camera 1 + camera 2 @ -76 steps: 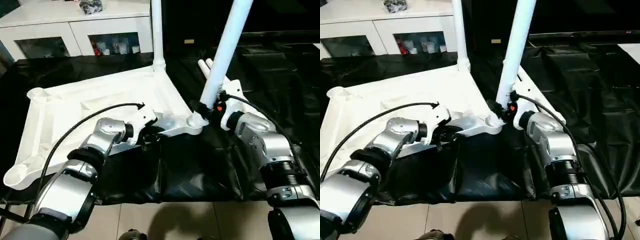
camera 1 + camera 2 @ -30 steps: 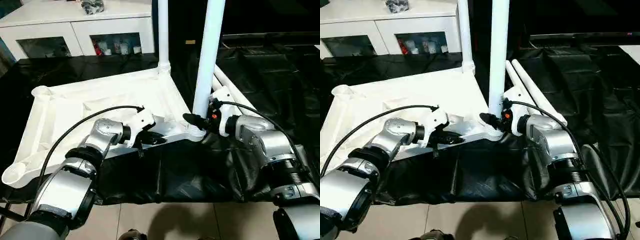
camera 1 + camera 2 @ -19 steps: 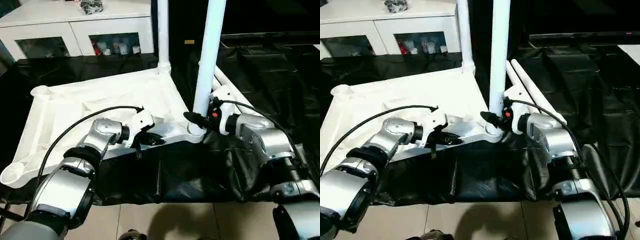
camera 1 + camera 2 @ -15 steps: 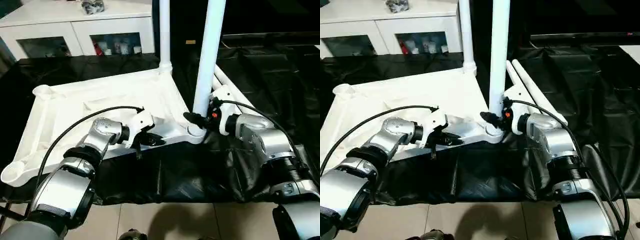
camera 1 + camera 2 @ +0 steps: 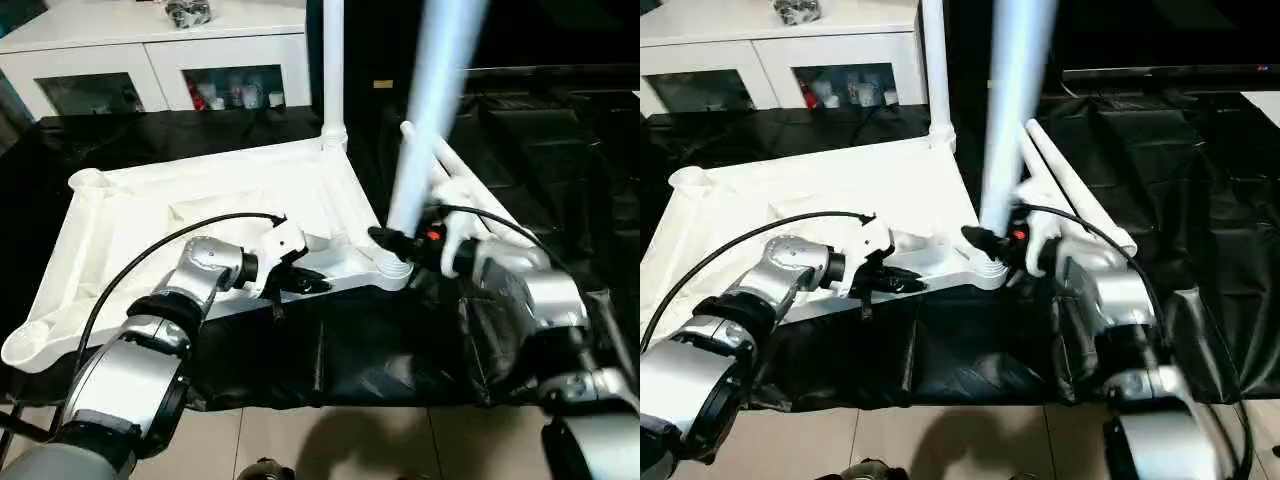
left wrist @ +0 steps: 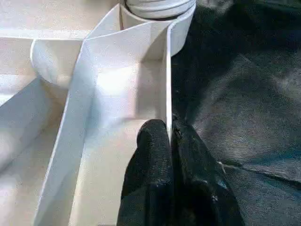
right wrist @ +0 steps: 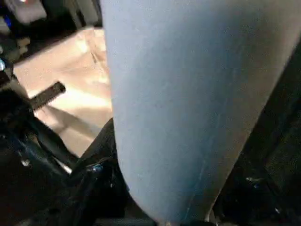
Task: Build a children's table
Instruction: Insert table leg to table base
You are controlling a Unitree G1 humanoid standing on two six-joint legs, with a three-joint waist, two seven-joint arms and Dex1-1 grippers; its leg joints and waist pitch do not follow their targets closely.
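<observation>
- the tabletop (image 5: 190, 215) lies underside up on a black sheet (image 5: 370, 345), ribs and round corner sockets exposed.
- the left gripper (image 6: 168, 141) is pinched tight on the thin near edge wall of the tabletop, one black finger on each face of the wall, close to the near right corner socket (image 5: 392, 270).
- the right gripper (image 5: 392, 240) is clamped round the lower end of a white leg (image 5: 1015, 110), just above that socket; the leg is seated in the socket, tilts away from the tabletop and is blurred.
- a second leg (image 5: 332, 70) stands upright in the far right corner socket.
- two more legs (image 5: 1075, 195) lie side by side on the sheet, just beyond the right gripper.
- a white cabinet (image 5: 150, 60) with glass doors stands behind the tabletop.
</observation>
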